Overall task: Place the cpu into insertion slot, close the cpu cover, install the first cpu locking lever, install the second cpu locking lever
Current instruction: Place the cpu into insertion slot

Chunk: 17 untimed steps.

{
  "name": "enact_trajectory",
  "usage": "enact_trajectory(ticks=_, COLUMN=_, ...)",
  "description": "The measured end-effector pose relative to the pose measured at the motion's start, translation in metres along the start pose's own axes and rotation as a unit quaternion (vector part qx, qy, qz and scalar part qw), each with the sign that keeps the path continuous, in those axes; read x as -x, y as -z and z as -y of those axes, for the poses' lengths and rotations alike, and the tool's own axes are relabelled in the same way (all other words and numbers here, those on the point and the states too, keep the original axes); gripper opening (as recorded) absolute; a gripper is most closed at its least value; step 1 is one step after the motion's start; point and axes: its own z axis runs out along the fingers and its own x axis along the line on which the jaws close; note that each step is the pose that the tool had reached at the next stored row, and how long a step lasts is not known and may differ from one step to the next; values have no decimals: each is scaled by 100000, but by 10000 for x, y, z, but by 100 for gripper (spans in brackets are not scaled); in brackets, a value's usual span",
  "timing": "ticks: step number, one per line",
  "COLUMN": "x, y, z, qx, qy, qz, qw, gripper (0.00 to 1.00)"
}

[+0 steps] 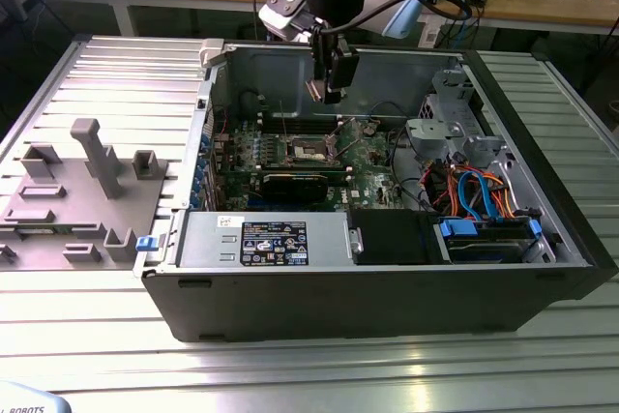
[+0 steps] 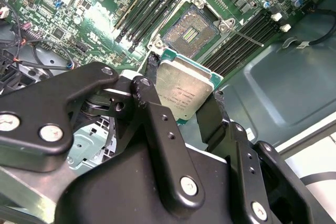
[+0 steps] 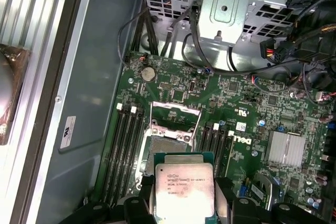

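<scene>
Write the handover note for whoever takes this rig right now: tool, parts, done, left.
The tool is shut on the cpu, gripping it by two opposite edges, with the metal top facing the wrist cameras.
The cpu hangs above the motherboard, well above the insertion slot, not in it.
The cpu cover is raised open and the slot is empty.
Done: the cpu is in the grasp, over the board.
Left: seating the cpu, closing the cover, and installing both locking levers.
</scene>
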Motion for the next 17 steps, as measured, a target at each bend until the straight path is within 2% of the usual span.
enact_trajectory(ticks=17, x=0, y=0, z=0, qx=23, qy=-1021, qz=53, qw=99995, gripper=54)
